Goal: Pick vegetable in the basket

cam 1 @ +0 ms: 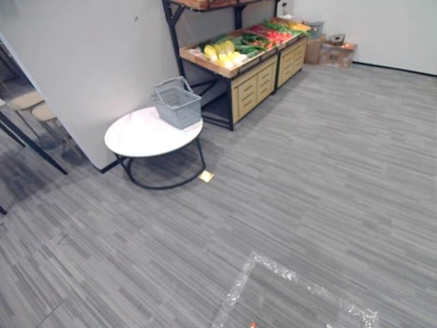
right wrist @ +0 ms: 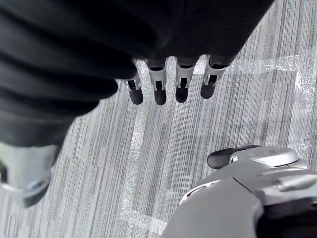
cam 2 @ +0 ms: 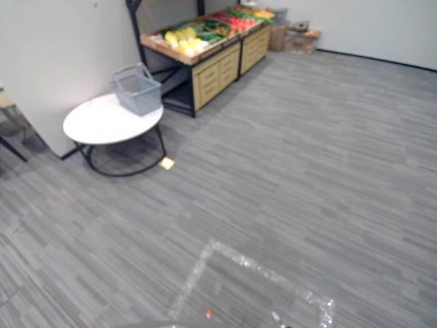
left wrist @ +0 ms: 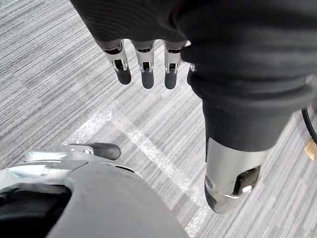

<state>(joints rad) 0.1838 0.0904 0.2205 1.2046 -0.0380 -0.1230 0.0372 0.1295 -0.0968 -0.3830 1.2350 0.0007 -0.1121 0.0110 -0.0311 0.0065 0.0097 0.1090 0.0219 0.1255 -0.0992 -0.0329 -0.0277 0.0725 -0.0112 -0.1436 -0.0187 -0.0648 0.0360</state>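
The vegetables point(cam 1: 239, 46) are being displayed on the wooden stand point(cam 1: 254, 83), the empty grey basket point(cam 1: 179, 104) is sitting at the white table's point(cam 1: 140, 137) far edge, likely for a short carry, and the left hand point(left wrist: 143, 69) and right hand point(right wrist: 159, 85) are being hung empty, fingers loosely straight.

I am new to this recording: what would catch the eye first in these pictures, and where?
First the wooden stand by the far wall, its top full of yellow, green and red vegetables. Nearer, a grey basket stands on the far edge of a round white table. The left hand and the right hand hang open over the grey floor, holding nothing.
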